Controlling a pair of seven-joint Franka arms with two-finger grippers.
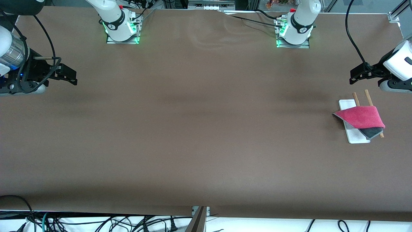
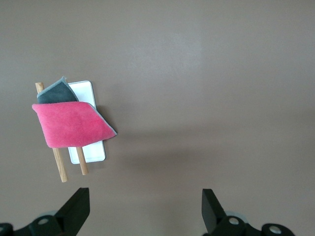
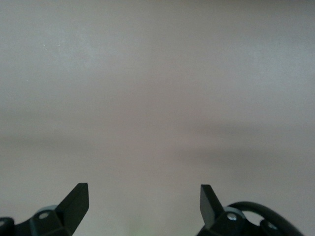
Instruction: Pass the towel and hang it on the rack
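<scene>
Front view showed me the towel (image 1: pixel 362 118) draped over the rack (image 1: pixel 349 106). Both my left gripper (image 2: pixel 145 211) and right gripper (image 3: pixel 144 206) hung spread wide, holding nothing, over bare table (image 1: pixel 193 129).

A robotics lab: 2 white robot arm bases (image 1: pixel 120 24) bolted to a brown-covered table (image 1: pixel 193 129), with loose cables (image 1: pixel 96 224) tangled along its edge.
</scene>
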